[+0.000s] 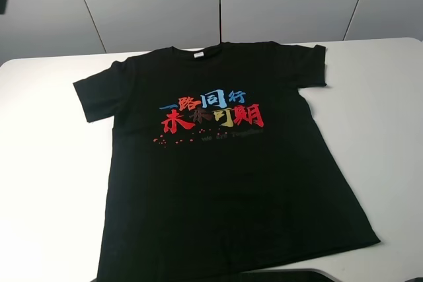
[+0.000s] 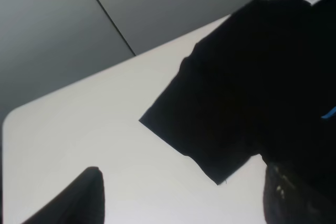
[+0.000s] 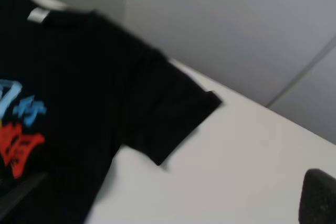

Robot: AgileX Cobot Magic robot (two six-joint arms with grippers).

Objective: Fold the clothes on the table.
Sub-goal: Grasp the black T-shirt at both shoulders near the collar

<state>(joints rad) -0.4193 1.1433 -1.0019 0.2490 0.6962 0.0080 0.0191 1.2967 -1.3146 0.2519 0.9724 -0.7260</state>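
The clothes are one black T-shirt (image 1: 218, 163) lying spread flat and face up on the white table (image 1: 46, 183), with coloured characters (image 1: 211, 111) on the chest and a white neck label (image 1: 198, 55) at the far collar. Both sleeves lie out to the sides. In the left wrist view my left gripper (image 2: 184, 177) is open, its dark fingers (image 2: 79, 200) wide apart above the table beside the shirt's left sleeve (image 2: 210, 114). Over the bare table near the right sleeve (image 3: 168, 114), my right gripper (image 3: 176, 182) also stands open. Neither gripper holds anything.
Grey wall panels (image 1: 218, 1) rise behind the table's far edge. Bare white tabletop (image 1: 383, 117) stretches on both sides of the shirt. A rounded table corner (image 2: 13, 116) shows in the left wrist view. A dark robot part (image 1: 284, 275) pokes in at the near edge.
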